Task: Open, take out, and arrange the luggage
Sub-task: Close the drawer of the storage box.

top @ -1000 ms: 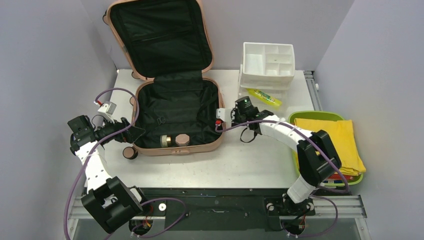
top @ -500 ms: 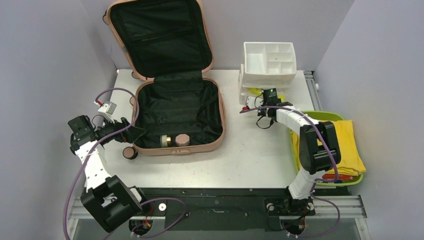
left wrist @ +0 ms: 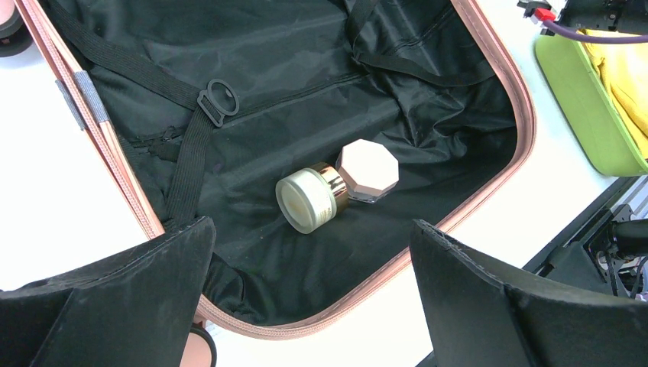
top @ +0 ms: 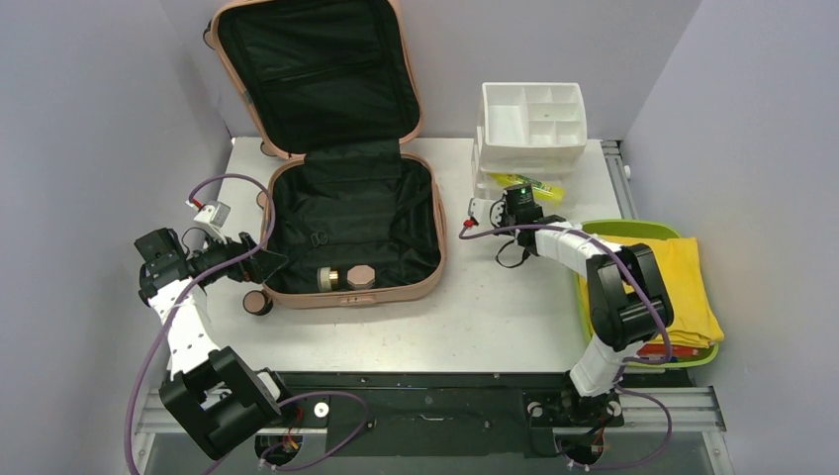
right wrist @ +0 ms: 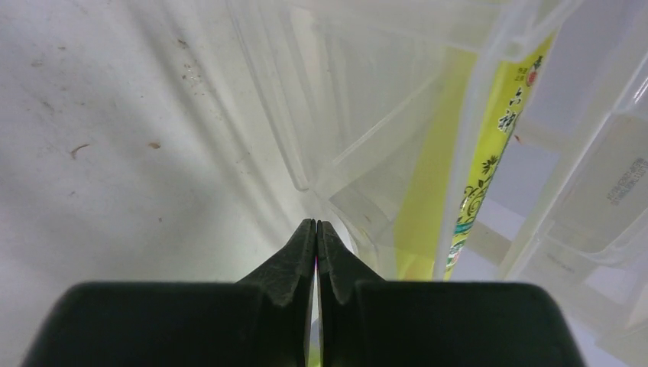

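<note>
- Left claw (left wrist: 312, 229): jaws spread wide and holding nothing. It hangs at the near left corner of the luggage (top: 346, 203), angled down into it, probably lined up to reach for what lies inside.
- Right claw (right wrist: 315, 229): jaws pressed shut with nothing between them. The tips point at the clear plastic drawer (right wrist: 359, 153) under the white organizer (top: 531, 124). I cannot tell whether they touch it. Closed tips suggest a nudge or poke, not a pick.
- The luggage is a salmon-pink suitcase at the back left of the table. It lies open, with the lid propped against the back wall so the black-lined base faces up for unpacking.
- Inside, by the near wall, a cream jar (left wrist: 312, 200) lies on its side, touching an octagonal pink-topped container (left wrist: 368, 170).
- A yellow-green tube (top: 534, 184) sits in the clear drawer.
- A lime-green tray (top: 618, 230) to the right holds a folded yellow cloth (top: 683, 287).
- Counts: two claws, one suitcase, two small containers inside it, one organizer, one tube, one tray, one cloth.
</note>
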`<action>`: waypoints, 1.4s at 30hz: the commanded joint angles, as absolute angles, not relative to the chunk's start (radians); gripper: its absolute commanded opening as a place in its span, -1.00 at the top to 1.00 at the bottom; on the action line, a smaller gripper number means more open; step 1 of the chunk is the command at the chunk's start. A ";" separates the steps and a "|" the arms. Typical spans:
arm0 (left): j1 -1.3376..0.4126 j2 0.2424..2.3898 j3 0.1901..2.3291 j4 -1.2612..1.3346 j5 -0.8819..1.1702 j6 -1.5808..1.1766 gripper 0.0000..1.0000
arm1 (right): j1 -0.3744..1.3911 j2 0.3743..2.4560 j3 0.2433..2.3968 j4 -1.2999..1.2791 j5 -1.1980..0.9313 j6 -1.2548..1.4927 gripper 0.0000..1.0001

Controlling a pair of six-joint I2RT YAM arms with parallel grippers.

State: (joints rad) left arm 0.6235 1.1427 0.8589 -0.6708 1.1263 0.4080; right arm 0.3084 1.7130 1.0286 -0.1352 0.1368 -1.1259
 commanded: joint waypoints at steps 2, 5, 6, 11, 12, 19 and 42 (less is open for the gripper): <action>0.632 1.131 0.882 -0.671 1.152 0.430 -0.93 | 0.303 1.764 0.997 0.152 0.220 -1.161 1.00; 0.632 1.127 0.880 -0.671 1.150 0.429 -0.93 | 0.302 1.803 1.013 0.255 0.249 -1.170 1.00; 0.632 1.123 0.879 -0.671 1.148 0.428 -0.93 | 0.302 1.806 1.017 0.265 0.248 -1.171 1.00; 0.632 1.126 0.878 -0.664 1.146 0.424 -0.93 | 0.313 1.825 1.107 0.184 0.199 -1.138 1.00; 0.633 1.128 0.879 -0.663 1.146 0.423 -0.93 | 0.319 1.834 1.134 0.169 0.203 -1.135 1.00; 0.634 1.127 0.877 -0.665 1.143 0.426 -0.93 | 0.312 1.928 1.239 0.072 0.204 -1.135 1.00; 0.635 1.139 0.875 -0.658 1.135 0.425 -0.93 | 0.264 1.929 1.314 0.036 0.174 -1.176 1.00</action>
